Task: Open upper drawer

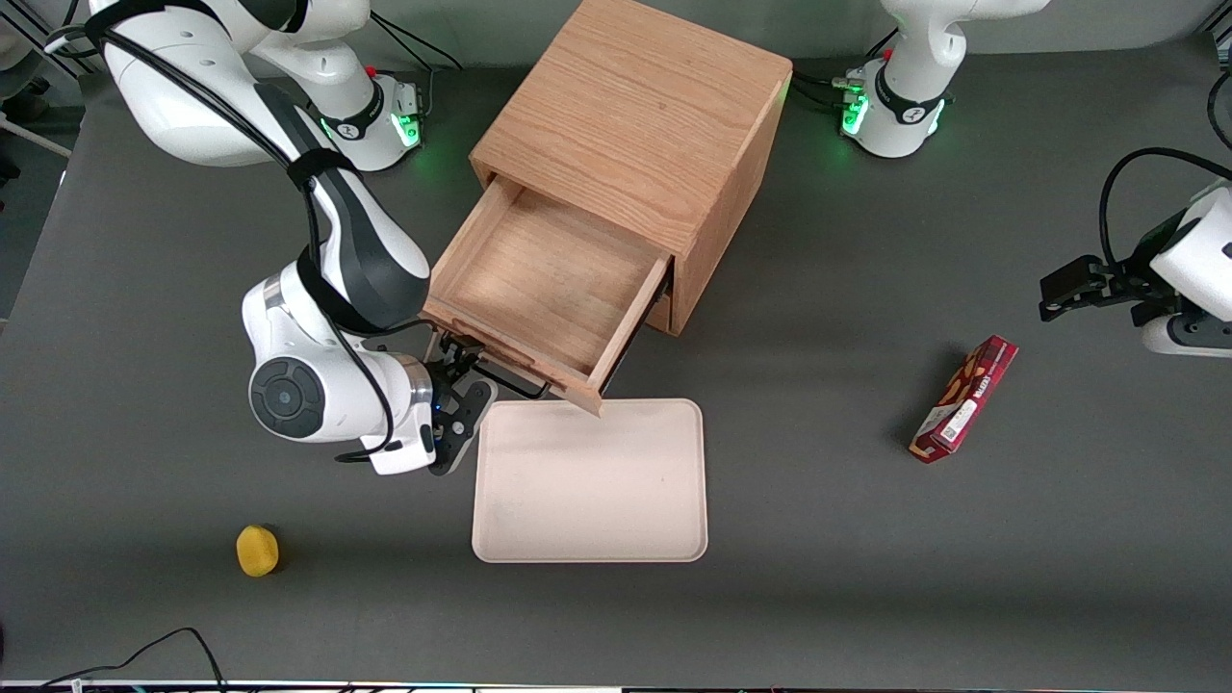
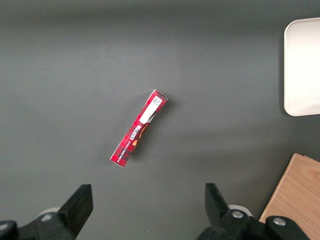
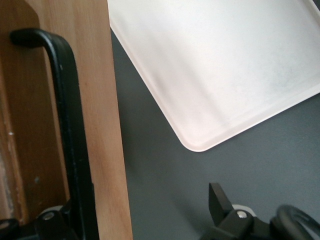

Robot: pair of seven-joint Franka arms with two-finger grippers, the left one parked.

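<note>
Our claw, the right arm's black two-finger gripper (image 1: pixel 469 385), sits just in front of the upper drawer (image 1: pixel 549 289), the wide, shallow light oak box pulled well out of the boxy oak cabinet (image 1: pixel 640 115). From the wrist we see its fingers spread wide, one on each side of the drawer's long black bar handle (image 3: pixel 67 125) and neither pressing on it; one dark fingertip (image 3: pixel 218 200) hangs over the grey table (image 1: pixel 866 539).

The drawer's bare wooden floor is open to the front camera, and its front corner overhangs the edge of the pale pink rectangular tray (image 1: pixel 590 481), which lies nearer to that camera.

A small yellow rounded object (image 1: pixel 257 551) rests toward our working arm's end of the table. A slim red snack box (image 1: pixel 964 398) lies toward the parked arm's end.
</note>
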